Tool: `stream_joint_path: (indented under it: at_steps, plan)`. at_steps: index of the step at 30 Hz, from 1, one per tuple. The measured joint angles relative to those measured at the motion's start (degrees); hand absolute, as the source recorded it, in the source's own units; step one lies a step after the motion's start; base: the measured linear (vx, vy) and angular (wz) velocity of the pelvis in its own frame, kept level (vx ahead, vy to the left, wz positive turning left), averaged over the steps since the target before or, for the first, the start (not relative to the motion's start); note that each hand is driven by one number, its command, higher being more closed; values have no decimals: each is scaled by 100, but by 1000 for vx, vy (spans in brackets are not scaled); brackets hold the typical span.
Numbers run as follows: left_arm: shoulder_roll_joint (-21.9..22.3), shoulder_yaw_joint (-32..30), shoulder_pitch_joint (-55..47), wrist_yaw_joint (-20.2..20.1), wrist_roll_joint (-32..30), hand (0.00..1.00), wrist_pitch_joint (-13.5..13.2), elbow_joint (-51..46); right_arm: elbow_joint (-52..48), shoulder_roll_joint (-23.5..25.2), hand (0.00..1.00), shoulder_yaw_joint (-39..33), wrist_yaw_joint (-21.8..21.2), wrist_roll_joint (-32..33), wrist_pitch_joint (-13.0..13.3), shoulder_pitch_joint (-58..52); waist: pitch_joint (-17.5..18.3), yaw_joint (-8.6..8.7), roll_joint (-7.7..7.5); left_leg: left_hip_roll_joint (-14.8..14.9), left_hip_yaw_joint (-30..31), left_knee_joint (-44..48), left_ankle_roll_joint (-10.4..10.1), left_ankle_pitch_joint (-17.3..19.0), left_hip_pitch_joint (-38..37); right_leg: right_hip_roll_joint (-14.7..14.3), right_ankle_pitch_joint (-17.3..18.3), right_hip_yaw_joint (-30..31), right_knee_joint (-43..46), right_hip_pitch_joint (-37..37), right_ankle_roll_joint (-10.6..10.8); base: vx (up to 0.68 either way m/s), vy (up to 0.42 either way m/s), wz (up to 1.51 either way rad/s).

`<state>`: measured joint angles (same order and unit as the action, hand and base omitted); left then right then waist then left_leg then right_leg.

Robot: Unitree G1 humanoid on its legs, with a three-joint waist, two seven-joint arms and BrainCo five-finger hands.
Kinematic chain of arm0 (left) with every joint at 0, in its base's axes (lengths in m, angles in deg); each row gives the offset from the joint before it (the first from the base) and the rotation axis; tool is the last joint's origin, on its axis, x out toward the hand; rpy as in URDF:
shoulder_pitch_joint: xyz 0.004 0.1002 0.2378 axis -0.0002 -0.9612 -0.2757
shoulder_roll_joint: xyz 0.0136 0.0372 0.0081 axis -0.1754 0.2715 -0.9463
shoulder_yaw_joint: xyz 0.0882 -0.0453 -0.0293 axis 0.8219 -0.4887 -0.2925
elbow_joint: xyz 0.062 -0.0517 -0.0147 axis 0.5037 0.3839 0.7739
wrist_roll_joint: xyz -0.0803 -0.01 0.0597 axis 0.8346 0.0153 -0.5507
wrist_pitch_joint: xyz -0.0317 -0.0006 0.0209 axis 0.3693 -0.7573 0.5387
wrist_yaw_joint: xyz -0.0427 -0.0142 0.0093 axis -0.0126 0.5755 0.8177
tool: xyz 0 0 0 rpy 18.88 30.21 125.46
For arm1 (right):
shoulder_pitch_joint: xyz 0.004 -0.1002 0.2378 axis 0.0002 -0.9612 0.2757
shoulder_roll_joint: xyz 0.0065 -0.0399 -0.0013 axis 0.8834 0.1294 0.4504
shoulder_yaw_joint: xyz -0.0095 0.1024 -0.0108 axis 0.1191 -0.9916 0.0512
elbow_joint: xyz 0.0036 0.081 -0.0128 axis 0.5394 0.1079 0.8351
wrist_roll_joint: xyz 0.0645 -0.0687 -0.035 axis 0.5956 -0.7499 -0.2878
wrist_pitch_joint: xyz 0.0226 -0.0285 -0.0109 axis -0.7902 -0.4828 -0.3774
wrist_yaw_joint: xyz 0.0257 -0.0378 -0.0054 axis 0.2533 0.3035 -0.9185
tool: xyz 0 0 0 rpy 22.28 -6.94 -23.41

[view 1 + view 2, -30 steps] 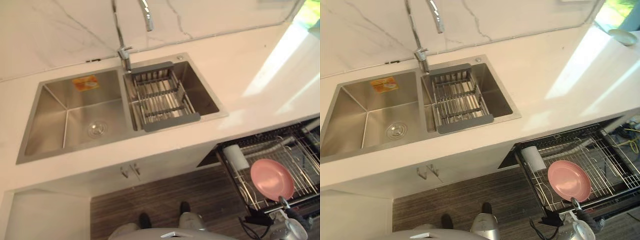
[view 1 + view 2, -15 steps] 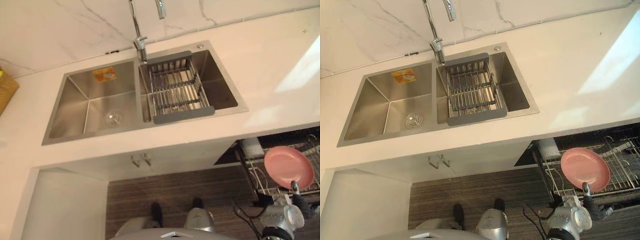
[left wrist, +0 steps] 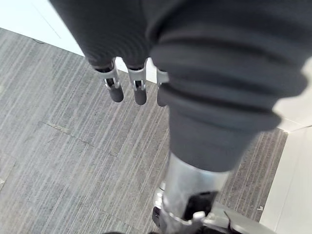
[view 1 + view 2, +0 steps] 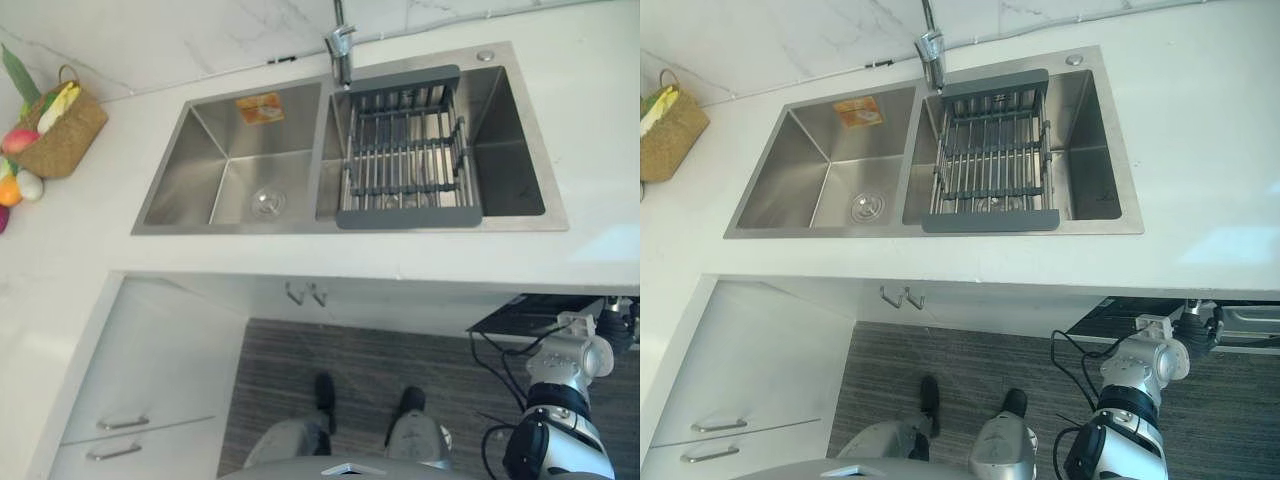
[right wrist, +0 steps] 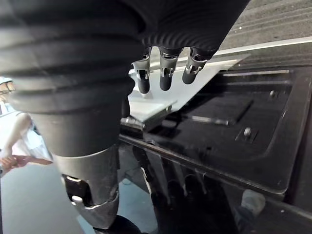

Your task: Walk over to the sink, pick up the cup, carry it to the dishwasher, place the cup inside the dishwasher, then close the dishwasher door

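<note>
The steel double sink (image 4: 225,165) lies in the white counter straight ahead. Its left basin is bare but for a drain and an orange sticker. A grey drying rack (image 4: 405,150) spans the right basin below the faucet (image 4: 340,45). The dark edge of the open dishwasher (image 4: 1110,320) shows under the counter at the lower right. My right hand (image 5: 163,73) hangs low beside it with relaxed fingers and holds nothing, over the dishwasher's black door panel (image 5: 234,122). My left hand (image 3: 126,85) hangs over the striped floor, its fingers straight and holding nothing.
A woven basket of fruit (image 4: 60,135) stands on the counter at the far left. White cabinet drawers (image 4: 130,400) jut out at the lower left, where the counter turns a corner. A person (image 5: 19,141) shows at the edge of the right wrist view.
The camera has swung left: the sink now sits mid-view, the fruit basket has come in, and the dishwasher rack with the pink plate has slid in under the counter.
</note>
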<state>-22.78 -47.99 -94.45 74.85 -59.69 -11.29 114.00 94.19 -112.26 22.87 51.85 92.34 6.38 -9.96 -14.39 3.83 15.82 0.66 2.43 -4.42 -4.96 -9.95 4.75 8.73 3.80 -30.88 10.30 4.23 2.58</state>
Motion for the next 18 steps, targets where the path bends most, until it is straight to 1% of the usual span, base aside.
stream_joint_path:
  at_steps: [2, 3, 4, 5, 6, 7, 8, 9, 10, 11, 12, 15, 17, 18]
  plan:
    - [-1, -5, -10, -4, 0, 0, 1, -4, -4, 7, 0, 95, 5, -100, -31, 3, -1, -31, 32, 13, 16, 0, -65, -32, 4, -31, 2, 0, -21, 5, -2, -94, -22, 6]
    - [4, -5, -16, -6, 0, 0, 4, -4, -31, 6, 0, 136, 5, -143, -77, 4, -3, -31, 58, 39, 21, -1, -115, 19, 8, -79, 0, 7, -33, 1, 0, -187, -33, -2]
    - [19, -12, -19, -5, 3, 0, 9, -17, -252, 32, 0, 204, 27, -267, -215, 0, -28, -52, 134, 142, -53, -44, -44, 325, 83, -230, -63, 50, -193, -43, 41, -176, -39, 0]
    - [46, -16, 7, 2, 3, 0, 22, -16, -420, 46, 0, 270, 31, -338, -257, -3, -19, -46, 168, 185, -114, -52, -190, 580, 150, -294, -160, 115, -319, -50, 87, -167, -50, 3]
    - [47, -23, 45, 3, 4, 0, 31, -21, -539, 61, 0, 293, 30, -375, -259, -6, -71, -46, 86, 135, -197, -52, -419, 842, 181, -261, -202, 261, -414, -39, 56, -120, -5, 8]
    - [49, -66, 153, 40, 4, 0, 28, -26, -752, 64, 0, 298, 18, -419, -278, -14, -172, -50, -25, 19, -565, 236, -14, 755, 175, -135, -353, 291, -637, -22, -69, -115, 4, 0]
    - [48, -158, 157, 24, 3, 0, 75, 16, -1076, 100, 0, 410, 16, -568, -359, -82, -174, -38, -26, 21, -797, 845, 237, 814, 247, -118, -429, 324, -696, -26, -71, -108, 21, -13]
    - [56, -201, 121, 20, 1, 0, 88, 34, -1204, 98, 0, 531, 15, -594, -388, -128, -165, -34, -10, 56, -862, 994, 213, 837, 193, -167, -436, 359, -695, -42, -79, -32, -6, -25]
    - [57, -222, 46, 20, -1, 0, 97, 33, -1304, 102, 0, 630, 19, -601, -510, -189, -126, -19, 53, 182, -863, 1005, 148, 887, 53, -321, -437, 367, -728, -64, -78, 7, 10, -22]
    - [22, -236, 106, 30, -3, 0, 103, 44, -1347, 134, 0, 796, -12, -782, -539, -328, -128, -32, -16, 295, -848, 824, 227, 973, -9, -417, -449, 353, -765, -74, -80, -28, -18, -5]
    - [7, -240, 188, 29, -5, 0, 96, 34, -1464, 185, 0, 875, -11, -856, -642, -429, -100, -31, -71, 318, -842, 667, 208, 930, -23, -477, -477, 353, -851, -84, -86, -48, -30, 12]
    - [39, -239, 304, 116, -10, 0, 93, 30, -1648, 359, 0, 1001, -26, -1093, -685, -720, -108, -31, -300, 332, -870, 304, 159, 899, -139, -560, -498, 354, -1103, -129, -59, -41, -47, 19]
    - [37, -239, 300, 161, -12, 0, 99, 39, -1843, 462, 0, 1036, -65, -1281, -701, -951, -107, -35, -359, 395, -900, 296, 100, 859, -203, -619, -498, 355, -1167, -227, -60, 16, -30, 4]
    - [40, -232, 264, 186, -26, 0, 110, 39, -1918, 498, 0, 1172, -102, -1494, -726, -1150, -29, -36, -432, 420, -915, 325, 98, 857, -215, -640, -499, 359, -1167, -241, -61, 33, -28, -6]
